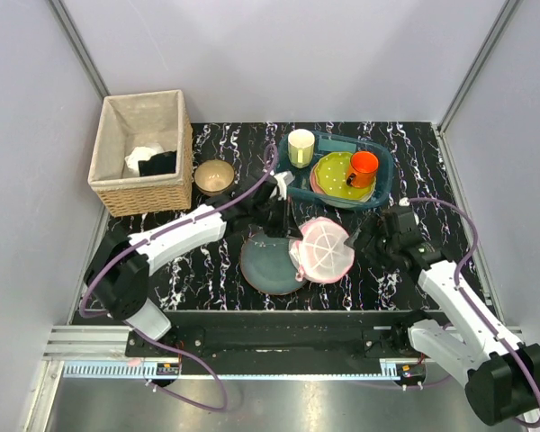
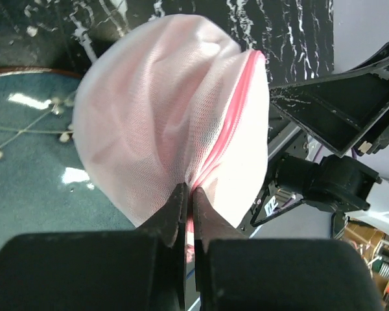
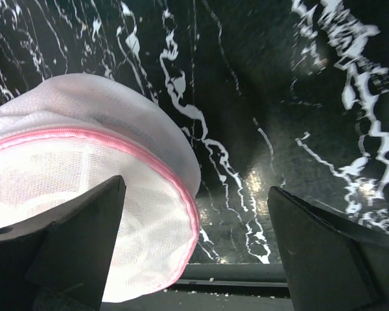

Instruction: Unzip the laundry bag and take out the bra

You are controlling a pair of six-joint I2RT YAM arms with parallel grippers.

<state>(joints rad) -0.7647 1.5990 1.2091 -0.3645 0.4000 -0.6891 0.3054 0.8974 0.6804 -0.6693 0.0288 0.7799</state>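
Note:
The laundry bag [image 1: 325, 249] is a round white mesh pouch with pink zip trim, tipped up on its edge beside the blue-grey plate [image 1: 268, 263]. My left gripper [image 1: 299, 236] is shut on the bag's near edge at the pink zip seam, as the left wrist view shows [image 2: 189, 194], with the bag [image 2: 162, 110] lifted over the plate [image 2: 26, 155]. My right gripper [image 1: 364, 241] is open just right of the bag. In the right wrist view the bag [image 3: 84, 188] reaches between my spread fingers [image 3: 71, 240]. The bra is hidden; only a pinkish tint shows through the mesh.
A wicker basket [image 1: 144, 155] holding white and black cloths stands at the back left. A bronze bowl [image 1: 214, 176] sits beside it. A teal tray [image 1: 383, 184] at the back holds a cream cup [image 1: 301, 147], an orange mug [image 1: 363, 168] and green and pink plates.

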